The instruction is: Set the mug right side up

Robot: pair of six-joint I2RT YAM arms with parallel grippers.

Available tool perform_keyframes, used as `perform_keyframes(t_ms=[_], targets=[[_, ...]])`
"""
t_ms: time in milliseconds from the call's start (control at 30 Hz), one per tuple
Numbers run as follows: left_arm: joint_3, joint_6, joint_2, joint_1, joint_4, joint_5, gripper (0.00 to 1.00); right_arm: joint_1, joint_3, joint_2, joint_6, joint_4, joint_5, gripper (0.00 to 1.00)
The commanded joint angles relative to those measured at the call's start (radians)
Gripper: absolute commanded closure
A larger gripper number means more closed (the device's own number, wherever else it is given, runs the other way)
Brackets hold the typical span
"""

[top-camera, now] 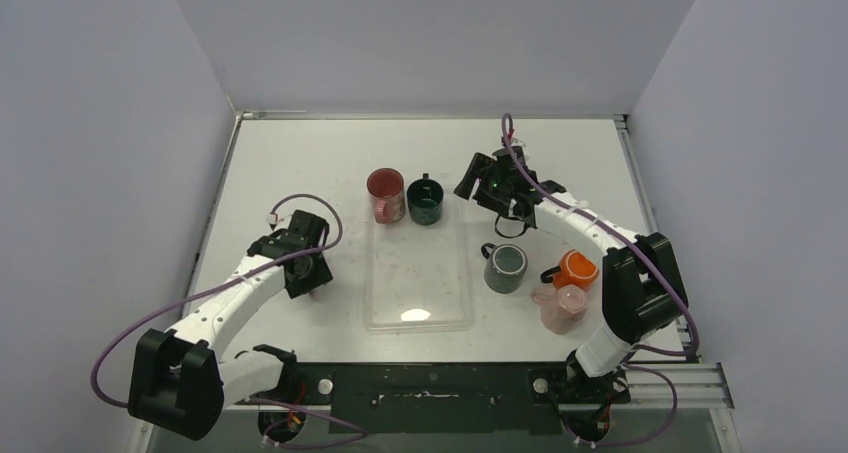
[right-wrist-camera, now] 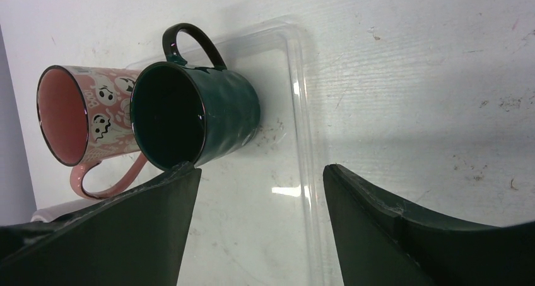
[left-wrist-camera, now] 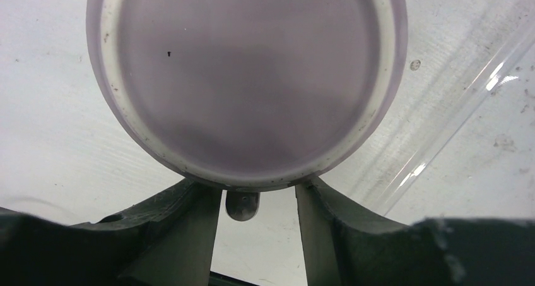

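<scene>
I am holding my left gripper [left-wrist-camera: 255, 188] low over the mug [left-wrist-camera: 246, 77], which is standing upside down on the desk [left-wrist-camera: 50, 128], just left of the clear tray [left-wrist-camera: 441, 128]. From my left wrist I am looking straight at its underside: a flat, round base in a dull lilac-grey, ringed by a paler, scuffed foot with small dark specks. A small grey nub [left-wrist-camera: 241, 206] is showing just below the base, between my fingers; I cannot tell whether it is the handle. The fingers are standing apart on either side of it, with their tips at the mug's edge and not clamping it. In the overhead view the gripper is hiding the mug. My right gripper [right-wrist-camera: 262, 167] is also spread and holding nothing, hanging above the tray near the green mug [right-wrist-camera: 208, 119] and the pink mug [right-wrist-camera: 94, 119].
</scene>
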Motion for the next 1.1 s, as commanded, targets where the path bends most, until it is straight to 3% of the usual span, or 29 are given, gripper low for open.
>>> perform_keyframes(t_ms=[0, 233, 433, 533, 633, 1067], targets=[[0.009, -0.034, 0.022, -0.020, 0.033, -0.068, 0.56, -0.008, 0.051, -0.036, 0.001, 0.028, -0.025, 0.26], [0.013, -0.125, 0.059, -0.077, -0.009, -0.190, 0.63, -0.015, 0.063, -0.066, 0.023, -0.011, -0.034, 0.24], [-0.019, -0.130, 0.052, -0.098, 0.063, -0.218, 0.72, -0.018, 0.079, -0.085, 0.025, -0.042, -0.043, 0.23], [-0.031, -0.120, 0.061, -0.099, 0.101, -0.206, 0.83, -0.019, 0.092, -0.095, 0.014, -0.058, -0.044, 0.20], [-0.028, -0.096, 0.075, -0.098, 0.129, -0.195, 1.00, -0.023, 0.092, -0.110, 0.008, -0.058, -0.057, 0.15], [0.156, -0.026, 0.068, -0.087, 0.105, -0.113, 1.00, -0.027, 0.020, -0.166, 0.077, 0.131, -0.225, 0.09]])
